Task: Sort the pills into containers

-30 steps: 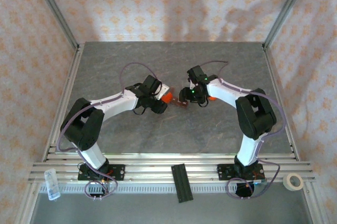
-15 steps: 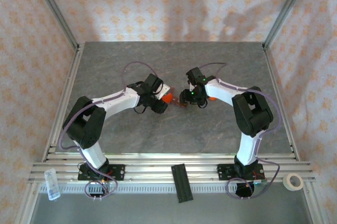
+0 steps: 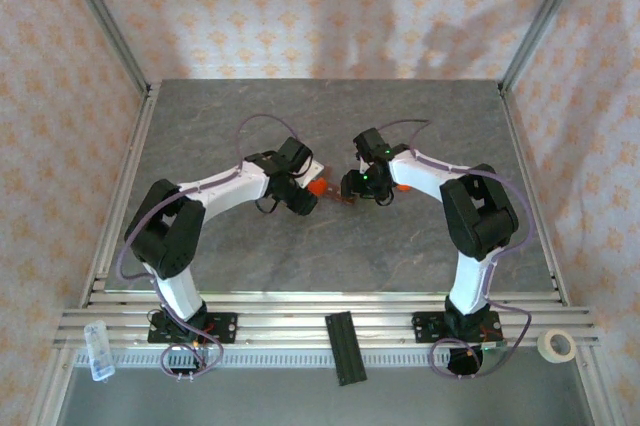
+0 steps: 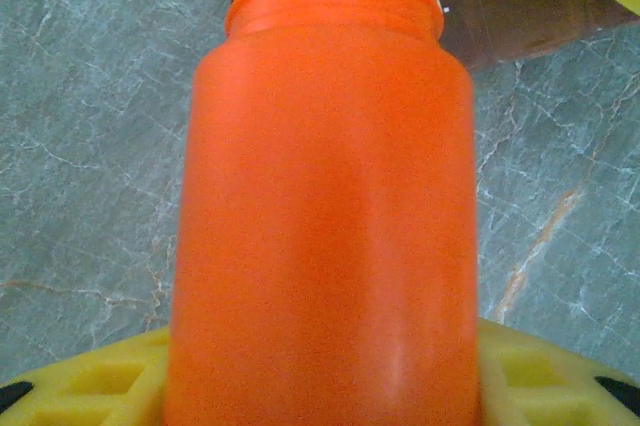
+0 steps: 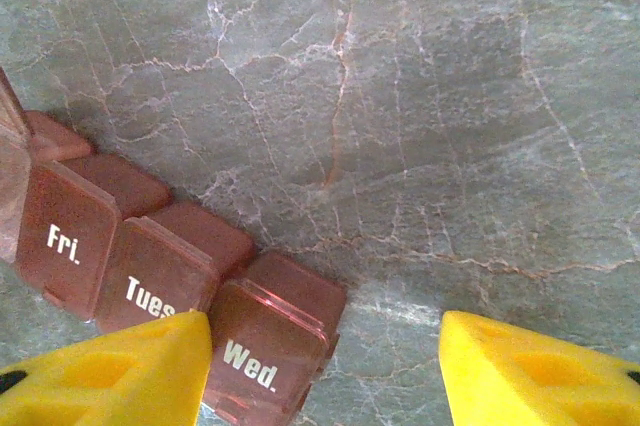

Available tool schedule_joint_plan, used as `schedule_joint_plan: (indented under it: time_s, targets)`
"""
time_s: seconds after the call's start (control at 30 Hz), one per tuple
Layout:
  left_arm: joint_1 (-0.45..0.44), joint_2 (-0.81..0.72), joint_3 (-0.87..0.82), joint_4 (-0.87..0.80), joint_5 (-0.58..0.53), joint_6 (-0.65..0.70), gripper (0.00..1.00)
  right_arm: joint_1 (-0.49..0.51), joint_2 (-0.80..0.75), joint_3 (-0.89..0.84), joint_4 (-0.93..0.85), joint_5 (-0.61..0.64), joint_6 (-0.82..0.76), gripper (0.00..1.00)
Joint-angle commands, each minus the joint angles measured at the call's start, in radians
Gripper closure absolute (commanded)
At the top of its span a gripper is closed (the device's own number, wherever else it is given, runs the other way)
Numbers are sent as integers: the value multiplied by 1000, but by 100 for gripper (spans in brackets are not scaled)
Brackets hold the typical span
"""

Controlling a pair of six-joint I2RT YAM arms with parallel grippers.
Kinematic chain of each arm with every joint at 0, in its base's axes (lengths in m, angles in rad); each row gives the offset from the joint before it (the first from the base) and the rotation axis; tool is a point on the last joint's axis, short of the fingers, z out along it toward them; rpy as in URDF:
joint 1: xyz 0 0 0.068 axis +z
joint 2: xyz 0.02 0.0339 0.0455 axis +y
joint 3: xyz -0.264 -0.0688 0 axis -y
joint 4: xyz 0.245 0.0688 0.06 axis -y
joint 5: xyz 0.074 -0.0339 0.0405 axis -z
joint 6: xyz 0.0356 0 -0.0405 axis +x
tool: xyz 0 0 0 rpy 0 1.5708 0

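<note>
Containers [image 5: 150,266] sit under right claw [image 5: 325,331]; left claw [image 4: 320,371] grips bottle [image 4: 320,166].

White "Fri.", "Tues" and "Wed." on three neighbouring lids [image 5: 150,281] of the red-brown containers [image 5: 290,291], "Tues." also legible in the left wrist view

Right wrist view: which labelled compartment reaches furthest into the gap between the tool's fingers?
The one marked Wed., at the row's end; Tues. and Fri. lie further left.

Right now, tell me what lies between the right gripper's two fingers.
Right wrist view: the Wed. compartment of the containers fills the part by one finger; the rest, up to the other finger, is bare table.
</note>
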Motion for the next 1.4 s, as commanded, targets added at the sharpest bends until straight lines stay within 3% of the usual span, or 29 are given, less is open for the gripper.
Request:
schedule_joint_plan:
  time_s: [0.0, 1.37]
  targets:
    - [2, 16, 43, -57, -28, 25, 100, 2, 38, -7, -33, 36, 3, 39]
    - [2, 118, 205, -266, -72, 69, 100, 2, 61, -6, -34, 25, 14, 40]
